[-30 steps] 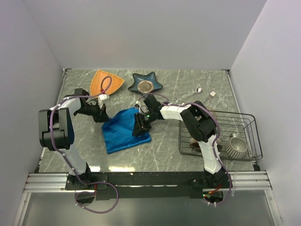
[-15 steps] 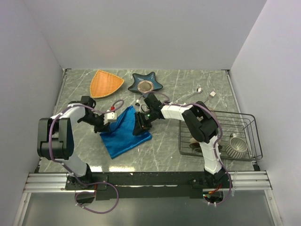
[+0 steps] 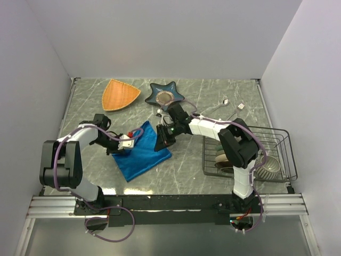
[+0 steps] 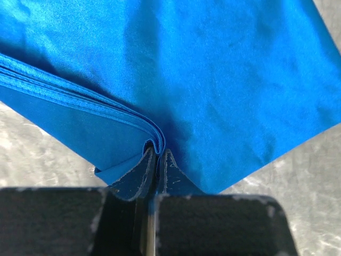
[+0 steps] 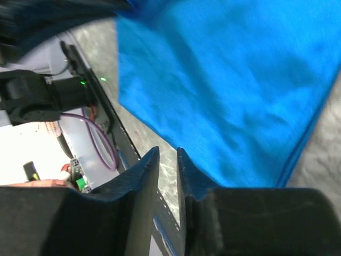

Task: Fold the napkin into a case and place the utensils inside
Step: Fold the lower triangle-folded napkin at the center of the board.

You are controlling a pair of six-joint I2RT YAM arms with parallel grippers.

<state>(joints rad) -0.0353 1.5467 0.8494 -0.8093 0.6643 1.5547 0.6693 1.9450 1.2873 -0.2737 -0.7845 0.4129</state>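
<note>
I count one napkin (image 3: 143, 156) mid-surface (image 3: 186, 165), its long axis slanting near-left to far-right, and one spoon (image 3: 221, 103) and one fork (image 3: 237, 109) far right. Left pincer (image 4: 157, 154) pinches its folded edge; right pincer (image 5: 167, 154) stands narrow, gripping nothing.

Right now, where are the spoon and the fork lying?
In the top view, the spoon and fork lie side by side on the far right of the table, right of the star-shaped dish and just beyond the wire rack.

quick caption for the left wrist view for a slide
Left gripper pinching the folded edge of the blue napkin on the marble table
</note>
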